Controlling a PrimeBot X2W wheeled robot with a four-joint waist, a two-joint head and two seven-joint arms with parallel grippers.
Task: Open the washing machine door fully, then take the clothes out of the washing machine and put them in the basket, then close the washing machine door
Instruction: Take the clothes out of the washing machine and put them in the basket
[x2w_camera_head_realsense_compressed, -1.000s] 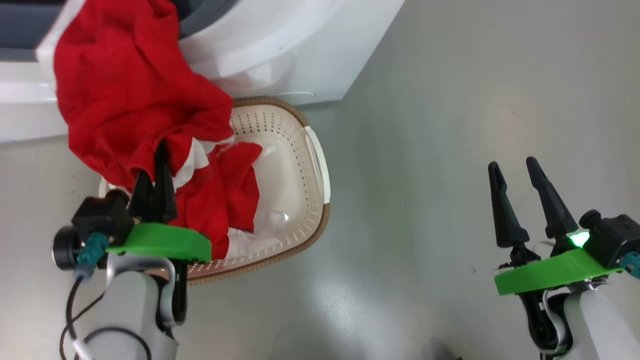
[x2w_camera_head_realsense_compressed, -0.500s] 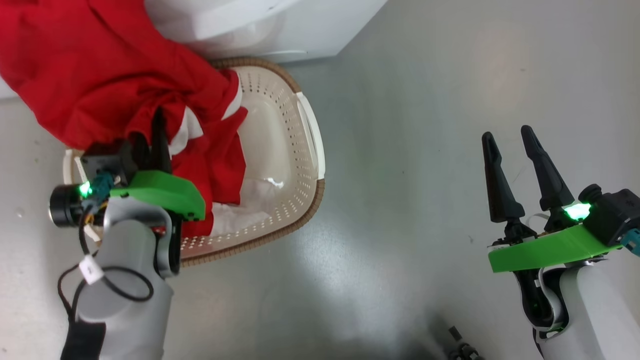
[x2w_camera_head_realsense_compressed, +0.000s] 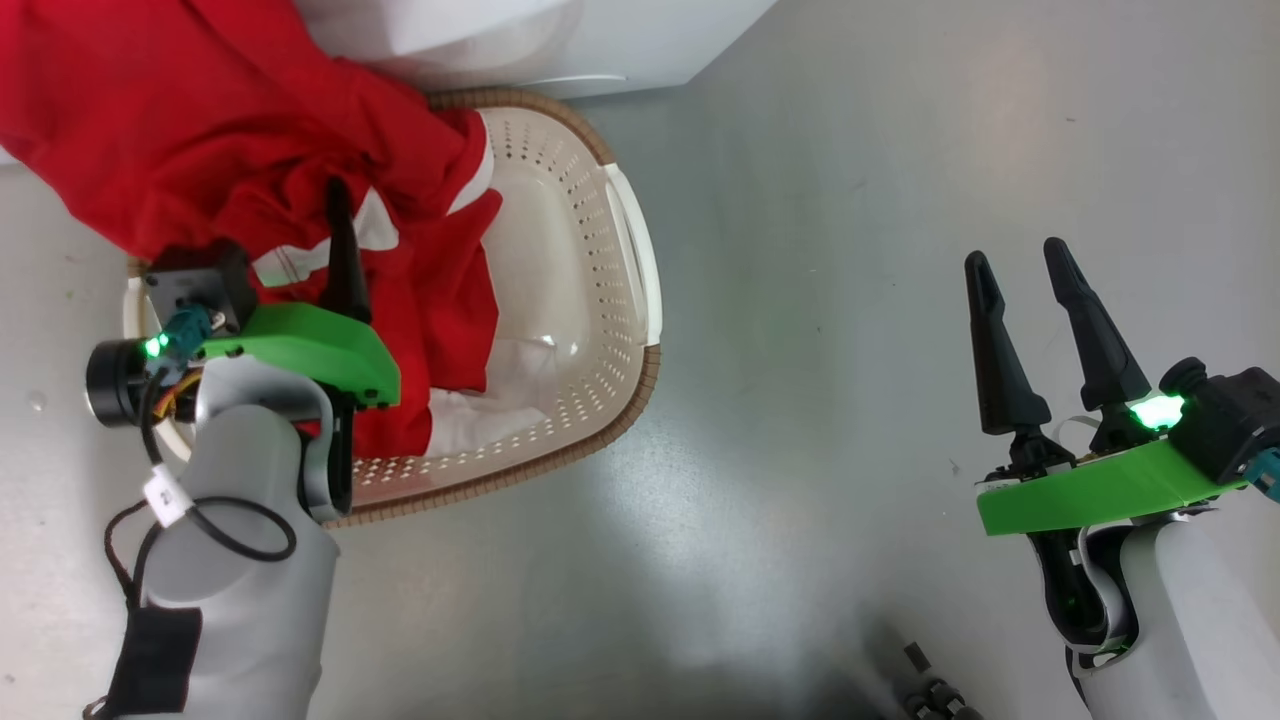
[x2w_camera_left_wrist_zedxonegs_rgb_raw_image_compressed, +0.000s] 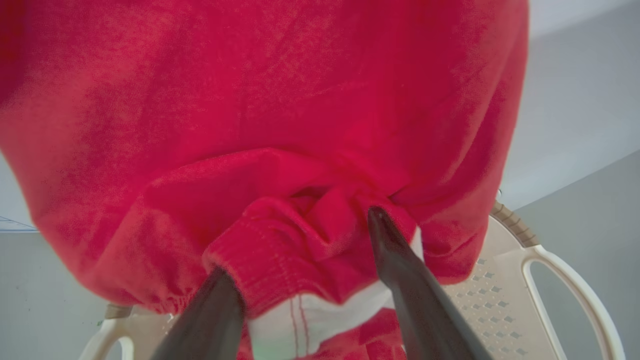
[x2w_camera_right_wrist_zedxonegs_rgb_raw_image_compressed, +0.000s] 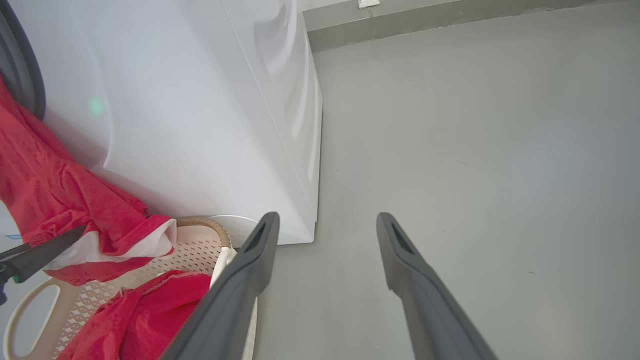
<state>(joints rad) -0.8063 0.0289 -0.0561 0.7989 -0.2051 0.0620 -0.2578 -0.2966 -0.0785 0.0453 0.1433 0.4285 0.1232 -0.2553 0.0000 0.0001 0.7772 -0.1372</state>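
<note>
When read from the left of the head view, starts with the clothes (x2w_camera_head_realsense_compressed: 200, 120): bright red fabric with white panels, spilling from the upper left corner down over the left half of the basket (x2w_camera_head_realsense_compressed: 560, 200), part lying inside, part trailing up and out of frame beside the washing machine (x2w_camera_head_realsense_compressed: 600, 40). Shows one dark finger (x2w_camera_head_realsense_compressed: 345, 255) of the left gripper (x2w_camera_left_wrist_zedxonegs_rgb_raw_image_compressed: 297, 241) lying on the red cloth low over that end of the basket, with the other buried beneath fabric. Confirms, through the left wrist view, a widely spread pair of fingers with a ribbed red hem and a white strip bunched between them, cloth touching both yet squeezed by neither. Puts the cream perforated basket on the grey floor (x2w_camera_head_realsense_compressed: 850, 300) right below the machine's white front, brown woven rim touching it or just short; cannot tell which. Leaves the basket's far right part bare, with a white handle (x2w_camera_head_realsense_compressed: 640, 270) along that edge. Finds the right gripper (x2w_camera_head_realsense_compressed: 1015, 252) far right, well apart from the basket, over bare floor, fingers parted and holding nothing. Gives, through the right wrist view, those parted fingers again, and to their left the machine's white side, red cloth running up to a dark curved ring (x2w_camera_right_wrist_zedxonegs_rgb_raw_image_compressed: 22, 75), and the basket's end below.
</note>
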